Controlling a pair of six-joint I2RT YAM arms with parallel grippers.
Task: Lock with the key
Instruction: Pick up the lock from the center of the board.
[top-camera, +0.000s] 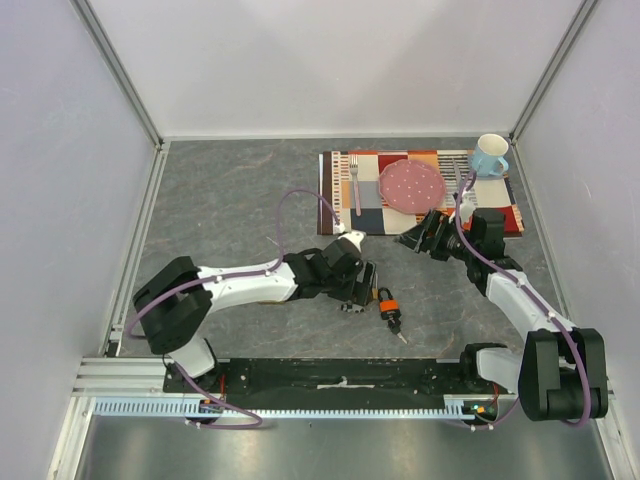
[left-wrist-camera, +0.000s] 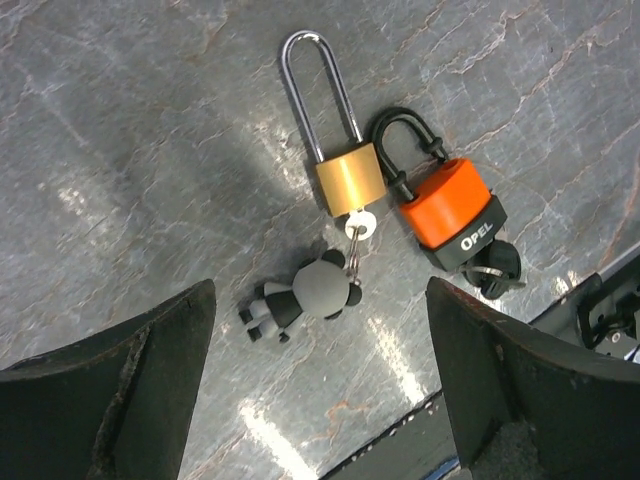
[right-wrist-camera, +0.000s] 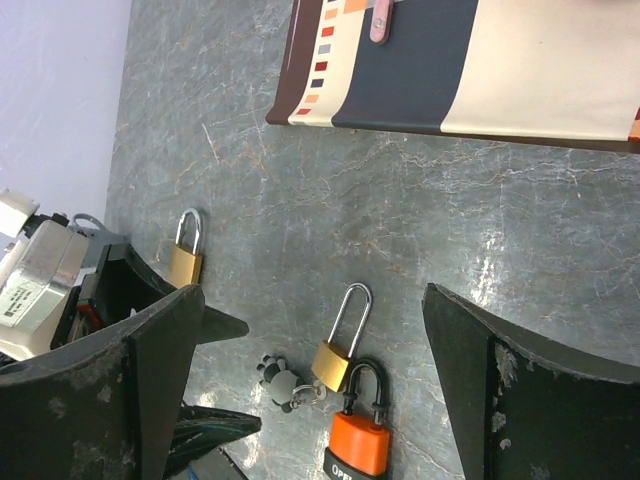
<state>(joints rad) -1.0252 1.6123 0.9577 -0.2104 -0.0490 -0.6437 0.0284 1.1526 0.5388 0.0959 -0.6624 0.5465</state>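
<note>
1. I am watching the orange padlock (left-wrist-camera: 455, 215) lying flat on the grey table (left-wrist-camera: 150, 120), with a black-headed key (left-wrist-camera: 497, 268) sitting in its base.
2. A brass padlock (left-wrist-camera: 349, 178) with a long shackle is lying right against the orange padlock. A silver key (left-wrist-camera: 357, 227) is sitting in its base, and a grey and black figure keyring (left-wrist-camera: 300, 300) is trailing from that key.
3. The left gripper (left-wrist-camera: 320, 395) is hanging just beside the orange padlock, its jaws spread wide and gripping nothing.
4. The right gripper (right-wrist-camera: 310, 400) is hanging farther from the orange padlock, toward the placemat (top-camera: 500, 205), with its jaws also gaping wide and empty.
5. A smaller brass padlock (right-wrist-camera: 185, 255) is lying well apart from the orange padlock, beyond the long-shackled one and near the left arm.
6. Beyond the orange padlock, the placemat is carrying a pink plate (top-camera: 411, 186), a pink fork (top-camera: 355, 185) and a blue mug (top-camera: 489, 155).
</note>
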